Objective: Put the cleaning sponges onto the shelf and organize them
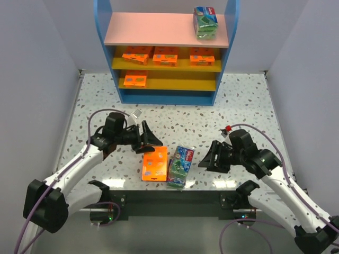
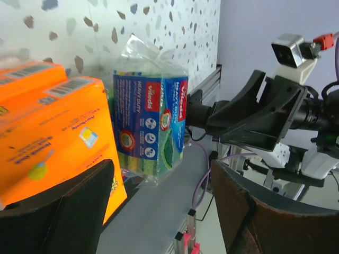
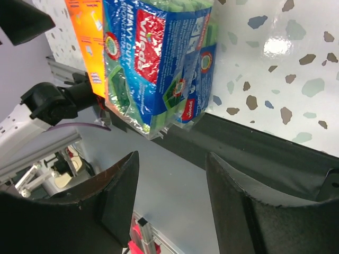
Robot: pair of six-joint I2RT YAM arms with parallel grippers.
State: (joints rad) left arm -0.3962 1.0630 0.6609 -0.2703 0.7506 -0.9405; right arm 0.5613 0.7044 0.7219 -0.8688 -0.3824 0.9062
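Note:
The shelf (image 1: 225, 58) stands at the back of the table. One green-and-blue sponge pack (image 1: 205, 22) sits on its pink top board. Three orange packs (image 1: 166, 55) lie on the upper yellow board and one orange pack (image 1: 135, 79) on the lower. Near the front edge lie two orange packs (image 1: 154, 163) (image 2: 53, 132) and, right of them, two green-and-blue packs (image 1: 180, 166) (image 2: 151, 124) (image 3: 153, 58). My left gripper (image 1: 150, 140) (image 2: 164, 211) is open just behind the orange packs. My right gripper (image 1: 209, 157) (image 3: 175, 196) is open right of the green-and-blue packs. Neither holds anything.
The speckled table (image 1: 249, 106) ends in a dark rail (image 1: 175, 198) directly in front of the loose packs. Grey walls close in both sides. In the left wrist view the right arm's wrist (image 2: 265, 114) faces me across the packs.

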